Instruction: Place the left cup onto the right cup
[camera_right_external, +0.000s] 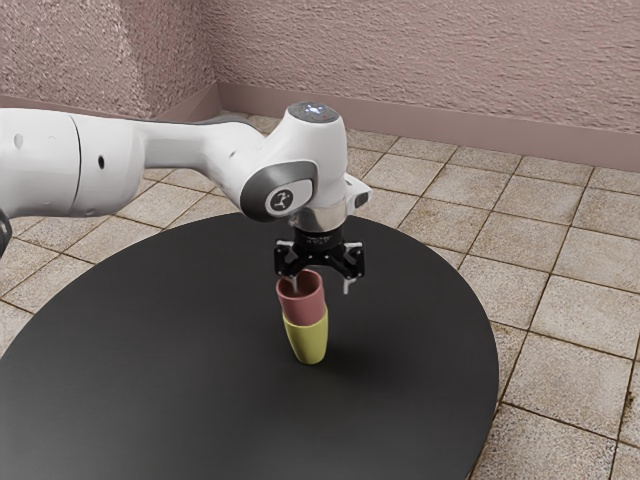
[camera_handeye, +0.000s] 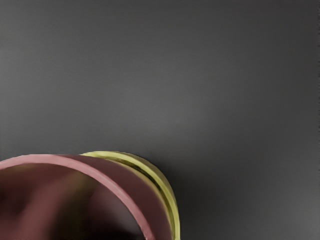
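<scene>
Pink cup (camera_right_external: 300, 297) stands nested in the yellow cup (camera_right_external: 308, 338) near the middle of the black table (camera_right_external: 150, 400), leaning slightly toward the exterior view's left. The gripper (camera_right_external: 320, 272) hangs right at its rim, fingers apart and, as far as I can judge, not pinching it.

From the wrist, the pink rim lies inside the yellow one, close under the hand. With that lean, a finger catching the rim on the way up could drag the pink cup out or tip both cups.

My arm (camera_right_external: 150, 160) wears glossy white shells, with one grey joint cap (camera_right_external: 283, 197) bearing a mark. My end effector (camera_right_external: 320, 272) is black.
</scene>
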